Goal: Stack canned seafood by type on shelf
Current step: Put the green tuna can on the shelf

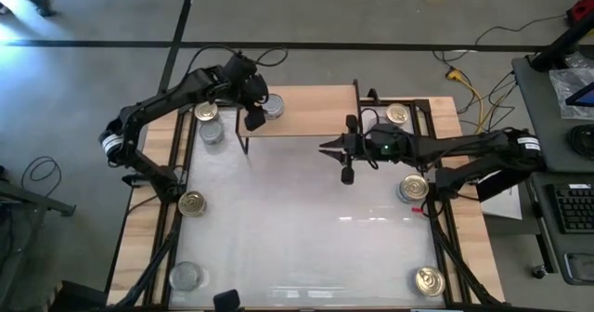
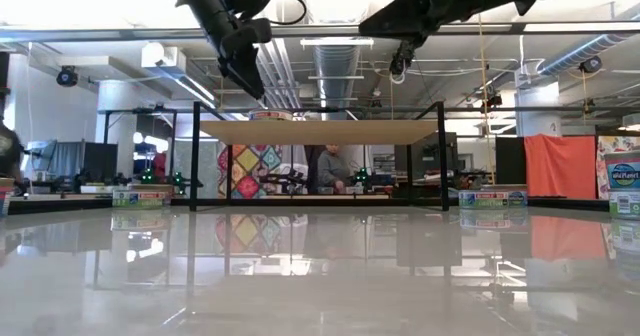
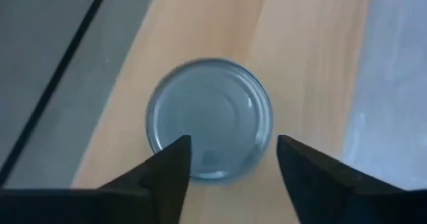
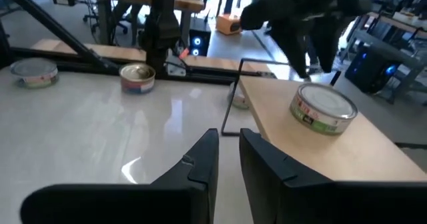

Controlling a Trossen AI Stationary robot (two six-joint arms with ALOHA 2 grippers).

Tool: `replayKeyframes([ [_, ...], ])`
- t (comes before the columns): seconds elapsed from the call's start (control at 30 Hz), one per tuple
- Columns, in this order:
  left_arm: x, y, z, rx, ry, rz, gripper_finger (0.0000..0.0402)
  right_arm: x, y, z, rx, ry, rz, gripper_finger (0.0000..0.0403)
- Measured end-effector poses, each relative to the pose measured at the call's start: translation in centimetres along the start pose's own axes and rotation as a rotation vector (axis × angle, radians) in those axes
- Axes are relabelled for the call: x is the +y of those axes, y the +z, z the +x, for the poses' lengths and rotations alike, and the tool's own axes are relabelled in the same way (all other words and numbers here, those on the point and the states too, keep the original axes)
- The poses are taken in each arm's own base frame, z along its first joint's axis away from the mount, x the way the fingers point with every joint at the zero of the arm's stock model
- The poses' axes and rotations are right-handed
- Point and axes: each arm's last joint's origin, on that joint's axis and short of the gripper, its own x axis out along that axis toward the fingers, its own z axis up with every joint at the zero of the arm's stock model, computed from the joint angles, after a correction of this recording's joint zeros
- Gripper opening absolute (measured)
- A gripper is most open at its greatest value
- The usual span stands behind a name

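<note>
Silver and gold tins on pale wood and white

The round silver-grey-topped metal tin [image 4: 323, 109] on the low light-wood shelf board [image 4: 333, 151] wears a white, red and green label; a gold-topped round tin [image 1: 192, 202] sits by the glossy white table top [image 1: 306, 228]; both arms are black, with white bands

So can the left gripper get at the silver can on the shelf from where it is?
Probably yes: the left gripper hangs right above the silver can on the shelf, nothing between.

The lettering "Wild Planet" on one of the cans [image 4: 323, 111] can be read.
</note>
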Motion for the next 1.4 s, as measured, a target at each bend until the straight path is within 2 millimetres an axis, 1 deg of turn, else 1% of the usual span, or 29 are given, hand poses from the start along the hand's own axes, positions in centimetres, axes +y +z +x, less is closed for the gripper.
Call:
replayKeyframes([
  [0.17, 0.5, 0.5, 0.2, -0.051, 0.025, 0.046, 0.0119, -0.4, -0.4, 0.7, -0.005, -0.020, 0.001, 0.0055],
  [0.37, 0.4, 0.6, -0.1, -0.073, 0.022, 0.048, 0.0022, -1.3, -1.1, 1.3, 0.022, -0.047, 0.020, 0.0049],
  [0.43, 0.3, 0.5, -0.2, -0.069, 0.003, 0.032, 0.0006, -1.4, -1.3, 1.4, 0.037, -0.053, 0.034, 0.0048],
  [0.57, 0.2, 0.4, -0.2, -0.056, -0.012, 0.007, 0.0009, -1.5, -1.4, 1.5, 0.041, -0.055, 0.038, 0.0050],
  [0.7, 0.2, 0.4, -0.2, -0.063, -0.020, -0.031, 0.0002, -1.5, -1.7, 1.7, 0.056, -0.052, 0.051, 0.0046],
  [0.8, 0.1, 0.5, 0.1, -0.075, -0.081, -0.062, 0.0001, -1.4, -2.1, 1.7, 0.094, -0.046, 0.072, 0.0044],
  [0.87, -0.1, 0.5, 0.4, -0.086, -0.126, -0.061, 0.0000, -1.3, -2.4, 1.7, 0.114, -0.043, 0.077, 0.0045],
  [1.0, -0.2, 0.6, 1.8, -0.101, -0.136, -0.053, 0.0000, -1.2, -2.8, 1.7, 0.146, -0.039, 0.091, 0.0048],
  [1.1, -0.1, 0.5, 2.9, -0.113, -0.128, -0.050, 0.0000, -1.2, -2.8, 1.7, 0.145, -0.038, 0.095, 0.0050],
  [1.2, 0.1, 0.2, 3.5, -0.075, -0.077, -0.036, 0.0000, -1.2, -2.8, 1.7, 0.146, -0.039, 0.112, 0.0047],
  [1.27, 0.2, 0.0, 3.8, -0.044, -0.021, -0.025, 0.0000, -1.2, -2.8, 1.6, 0.147, -0.039, 0.115, 0.0044],
  [1.4, 0.4, -0.2, 3.9, -0.031, 0.010, -0.009, 0.0000, -1.2, -2.8, 1.6, 0.151, -0.039, 0.116, 0.0044],
])
